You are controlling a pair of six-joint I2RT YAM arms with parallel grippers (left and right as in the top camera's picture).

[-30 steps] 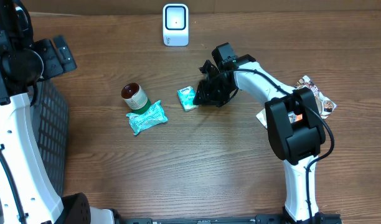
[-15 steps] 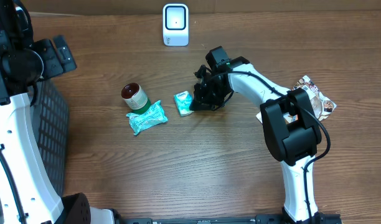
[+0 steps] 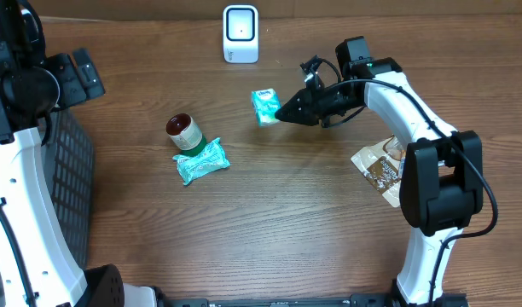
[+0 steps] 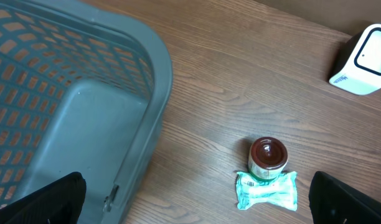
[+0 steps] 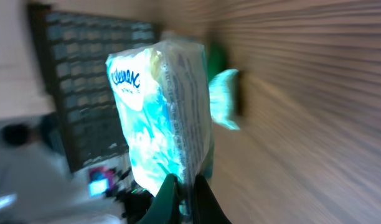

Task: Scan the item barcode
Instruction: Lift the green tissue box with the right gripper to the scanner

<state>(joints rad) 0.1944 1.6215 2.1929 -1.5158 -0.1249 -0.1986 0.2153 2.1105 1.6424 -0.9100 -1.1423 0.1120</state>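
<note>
My right gripper (image 3: 282, 110) is shut on a teal Kleenex tissue pack (image 3: 263, 106) and holds it off the table, a little below and right of the white scanner (image 3: 240, 34). In the right wrist view the pack (image 5: 159, 112) stands up from the closed black fingers (image 5: 166, 200), pinched at its lower edge; the picture is blurred and no barcode shows. My left gripper (image 4: 197, 208) hangs open over the table's left side with nothing between its fingers. The scanner (image 4: 365, 59) sits far right in its view.
A jar with a dark red lid (image 3: 184, 130) stands on the table, touching a second teal packet (image 3: 201, 162). A grey mesh basket (image 3: 69, 170) fills the left edge. A brown snack packet (image 3: 380, 169) lies beside the right arm.
The right gripper shut on the tissue pack, lifted it off the table and carried it up and back toward the scanner. The left arm has not moved.
</note>
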